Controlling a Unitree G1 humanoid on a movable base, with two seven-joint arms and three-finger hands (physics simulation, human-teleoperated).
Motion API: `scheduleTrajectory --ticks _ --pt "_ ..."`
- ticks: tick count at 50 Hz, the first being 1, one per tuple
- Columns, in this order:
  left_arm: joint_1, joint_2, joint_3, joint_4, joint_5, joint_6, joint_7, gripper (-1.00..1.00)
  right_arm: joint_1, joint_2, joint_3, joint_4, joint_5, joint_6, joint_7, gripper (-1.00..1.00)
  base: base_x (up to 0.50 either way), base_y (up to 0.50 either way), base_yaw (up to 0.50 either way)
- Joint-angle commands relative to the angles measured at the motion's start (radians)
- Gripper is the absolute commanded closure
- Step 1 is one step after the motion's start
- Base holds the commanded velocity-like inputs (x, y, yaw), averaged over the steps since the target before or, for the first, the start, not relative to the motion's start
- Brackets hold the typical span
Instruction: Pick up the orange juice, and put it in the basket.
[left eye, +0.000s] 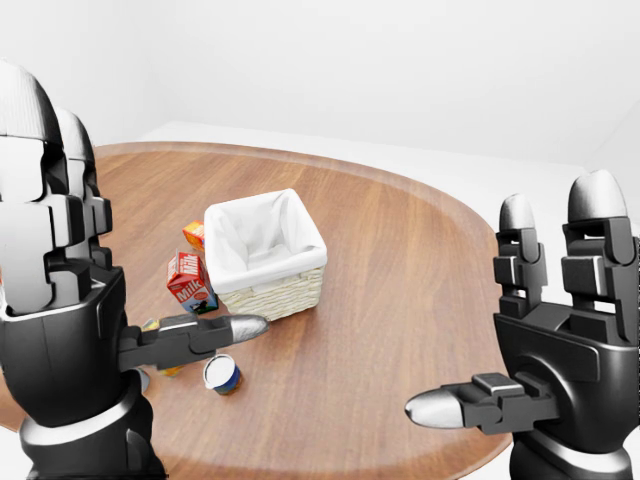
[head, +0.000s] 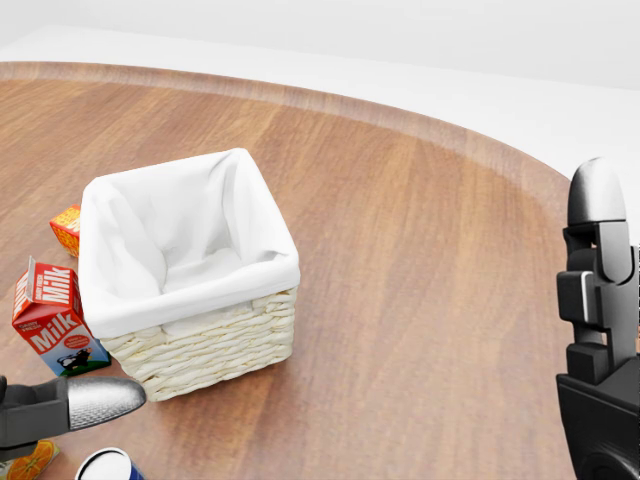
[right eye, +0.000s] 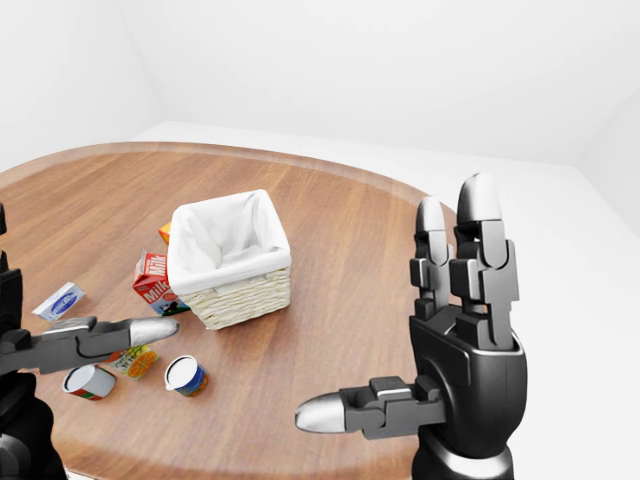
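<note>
A plain white room surrounds your round wooden desk (right eye: 340, 250). On it stands the square wicker basket with a white cloth lining (right eye: 228, 256), nothing inside it. Your black left hand (left eye: 60, 330) is raised at the left of the eye views, fingers spread and upright, silver-tipped thumb pointing toward the basket. Your right hand (right eye: 450, 350) is likewise splayed wide and holds nothing. The orange juice carton (right eye: 134, 361) lies on the desk below the red milk carton (right eye: 152, 281) (partly hidden behind your left thumb), beside a blue-labelled can (right eye: 185, 376) and a red-and-green can (right eye: 89, 381).
</note>
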Motion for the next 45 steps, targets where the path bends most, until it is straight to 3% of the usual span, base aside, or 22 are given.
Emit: scheduleTrajectory --ticks 1,5,8,13,17,19,25,29,33,36,40,45 --pt "-0.241 0.121 0.034 0.064 0.427 0.0 -0.163 -1.0 -0.012 0.016 0.0 0.0 -0.01 0.023 0.017 -1.0 0.0 0.0 0.0" --pt "-0.301 0.182 0.065 0.218 0.59 0.0 -0.157 -1.0 0.004 0.012 -0.004 0.0 -0.003 0.003 0.018 -1.0 0.0 0.0 0.0" --pt "-0.321 0.188 0.078 0.251 0.623 0.0 -0.173 -1.0 0.006 0.01 -0.004 0.0 -0.002 0.0 0.015 -1.0 0.0 0.0 0.0" --pt "-0.288 0.197 0.083 0.301 0.742 0.0 -0.176 -1.0 -0.01 0.007 0.007 0.0 -0.011 0.015 0.01 -1.0 0.0 0.0 0.0" --pt "-0.265 0.194 0.085 0.338 0.816 0.0 -0.171 -1.0 0.01 0.006 -0.005 0.0 0.004 -0.006 0.011 -1.0 0.0 0.0 0.0" --pt "-0.258 0.189 0.094 0.339 0.834 0.0 -0.171 -1.0 0.016 0.007 -0.01 0.0 0.008 -0.012 0.012 -1.0 0.0 0.0 0.0" --pt "-0.208 0.178 0.115 0.3 0.831 0.0 -0.218 -1.0 -0.007 0.021 -0.009 0.0 0.002 0.019 0.023 -1.0 0.0 0.0 0.0" --pt "-0.177 0.164 0.132 0.281 0.844 -0.001 -0.261 -1.0 0.011 0.024 -0.017 0.0 0.013 0.0 0.03 -1.0 0.0 0.0 0.0" --pt "-0.126 0.165 0.16 0.263 0.874 -0.07 -0.267 -1.0 0.03 0.013 -0.018 0.0 0.019 -0.029 0.019 -1.0 0.0 0.0 0.0" --pt "-0.109 0.168 0.184 0.251 0.88 -0.106 -0.286 -1.0 0.027 0.014 -0.022 0.0 0.023 -0.025 0.018 -1.0 0.0 0.0 0.0" --pt "-0.094 0.161 0.214 0.236 0.876 -0.136 -0.303 -1.0 0.015 0.016 -0.014 0.0 0.015 -0.012 0.02 -1.0 0.0 0.0 0.0" --pt "-0.062 0.155 0.238 0.229 0.883 -0.175 -0.323 -1.0 0.029 0.009 -0.017 0.0 0.02 -0.029 0.015 -1.0 0.0 0.0 0.0"
